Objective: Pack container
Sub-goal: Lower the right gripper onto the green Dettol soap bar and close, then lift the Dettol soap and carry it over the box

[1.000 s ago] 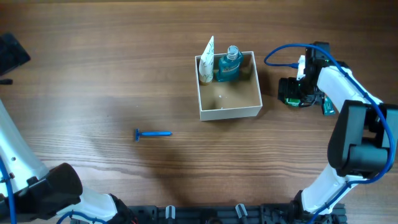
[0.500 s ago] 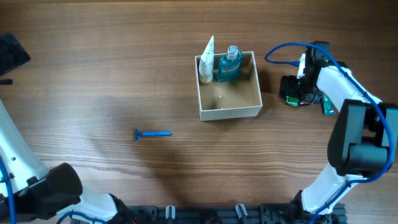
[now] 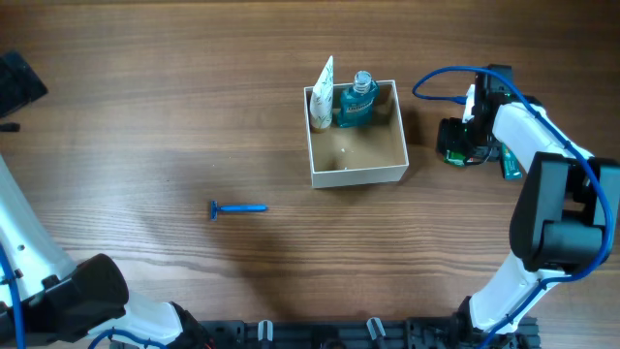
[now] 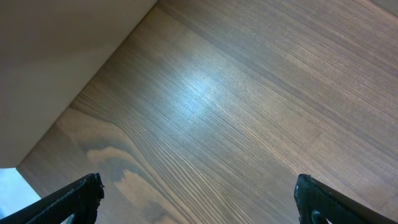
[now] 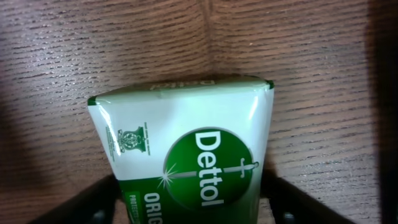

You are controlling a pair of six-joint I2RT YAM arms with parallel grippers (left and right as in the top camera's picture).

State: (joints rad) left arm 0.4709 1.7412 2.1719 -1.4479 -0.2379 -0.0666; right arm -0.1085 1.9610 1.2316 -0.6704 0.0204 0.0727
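Overhead top-down over table (image 3: 145, 97); wrists close-up

A wood-grain table (image 3: 145, 97) carries the white-walled container (image 3: 356, 175), a blue razor (image 3: 238, 208) and a green Dettol pack (image 5: 186, 168).

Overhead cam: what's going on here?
Packing job. The container already holds a white tube and a blue bottle along one wall. The right gripper is down over a green Dettol pack on the table beside it, fingers either side; grip unconfirmed. A blue razor lies apart. The left gripper is open, holding nothing.
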